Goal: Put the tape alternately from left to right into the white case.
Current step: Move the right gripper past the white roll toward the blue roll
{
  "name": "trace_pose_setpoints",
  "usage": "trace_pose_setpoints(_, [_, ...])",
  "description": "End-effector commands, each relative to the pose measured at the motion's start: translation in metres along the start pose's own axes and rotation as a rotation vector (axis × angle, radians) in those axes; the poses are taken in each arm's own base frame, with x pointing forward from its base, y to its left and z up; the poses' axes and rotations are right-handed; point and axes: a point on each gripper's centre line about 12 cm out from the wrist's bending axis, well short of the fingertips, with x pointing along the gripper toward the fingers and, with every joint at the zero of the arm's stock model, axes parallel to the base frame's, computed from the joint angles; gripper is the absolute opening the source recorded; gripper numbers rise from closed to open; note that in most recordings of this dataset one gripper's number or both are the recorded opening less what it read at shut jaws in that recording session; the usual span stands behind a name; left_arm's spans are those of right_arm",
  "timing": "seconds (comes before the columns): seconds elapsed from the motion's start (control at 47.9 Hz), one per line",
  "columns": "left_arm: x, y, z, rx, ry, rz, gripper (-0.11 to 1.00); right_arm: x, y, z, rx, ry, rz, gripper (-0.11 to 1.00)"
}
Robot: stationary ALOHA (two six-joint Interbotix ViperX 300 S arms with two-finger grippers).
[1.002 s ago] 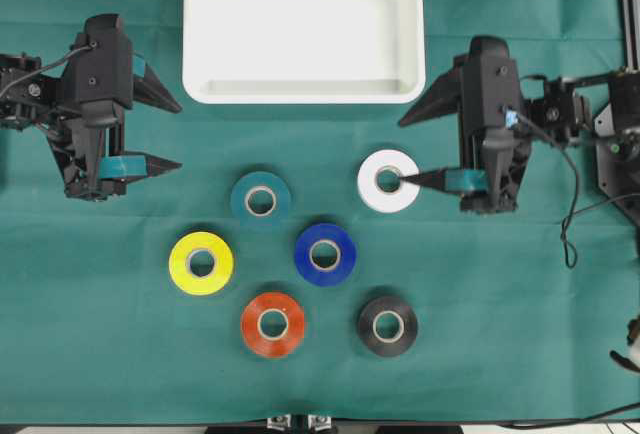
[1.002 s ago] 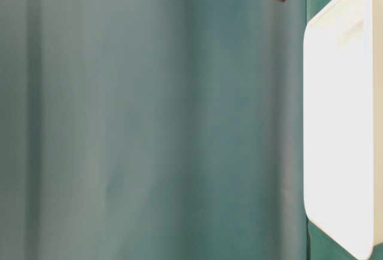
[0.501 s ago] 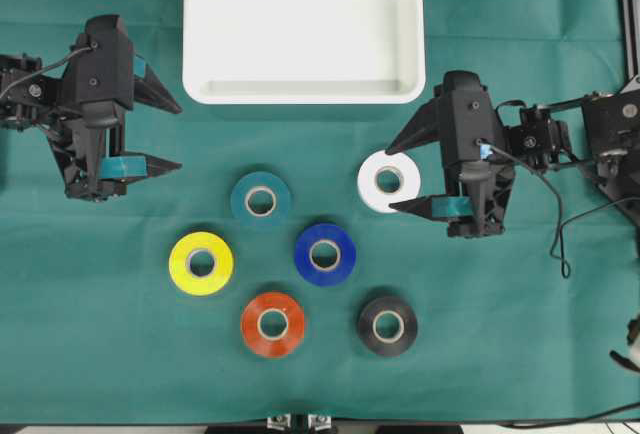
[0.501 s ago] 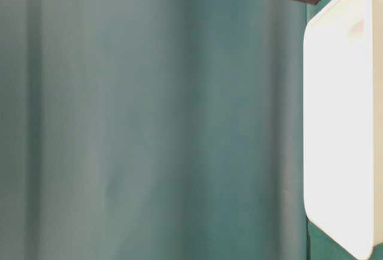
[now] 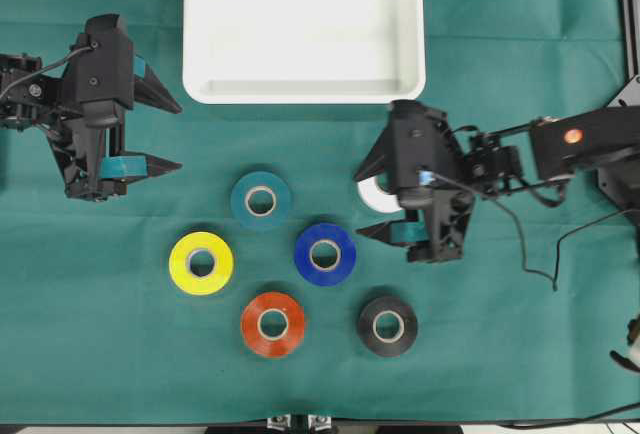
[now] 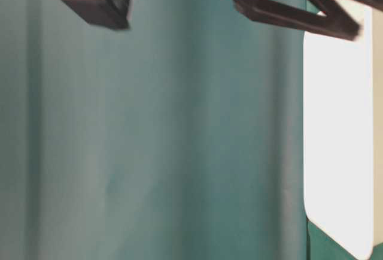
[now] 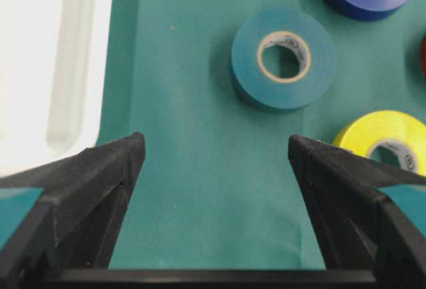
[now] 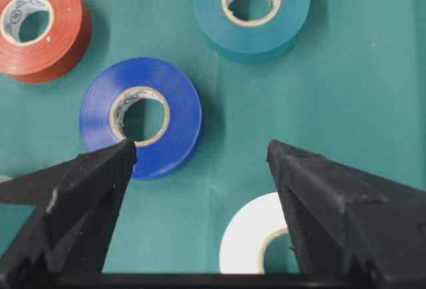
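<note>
White case (image 5: 304,92) at the top middle of the green tabletop (image 5: 520,344), with nothing inside it. All six rolls of tape out on the cloth below the case, none in it. Teal roll (image 5: 260,198) near the case, yellow roll (image 5: 201,263) to its lower left, blue roll (image 5: 325,253) in the middle, red-orange roll (image 5: 272,324) at the bottom, black roll (image 5: 388,326) at the bottom right. White roll (image 5: 371,195) to the right of the teal one, mostly hidden under the right arm.

Left gripper (image 5: 162,137) spread wide, holding nothing, off to the left of the rolls and beside the case's lower left corner. Right gripper (image 5: 366,201) spread wide too, right over the white roll, not pinching it. In the right wrist view, white roll (image 8: 256,244) low between the two fingers (image 8: 90,176), blue roll (image 8: 141,117) just past it.
</note>
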Motion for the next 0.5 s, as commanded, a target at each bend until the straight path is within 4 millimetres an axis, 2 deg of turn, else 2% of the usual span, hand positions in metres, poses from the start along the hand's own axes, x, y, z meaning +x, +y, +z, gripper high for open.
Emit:
trace_pose_setpoints(0.0, [-0.003,0.0,0.009,-0.002,-0.028,0.0,0.57,0.004,0.007,0.011,0.016,-0.005,0.008,0.89])
trace_pose_setpoints(0.48, [-0.003,0.0,0.01,0.0,-0.028,0.0,0.57,0.038,0.016,0.009,0.029,0.066,-0.003,0.89])
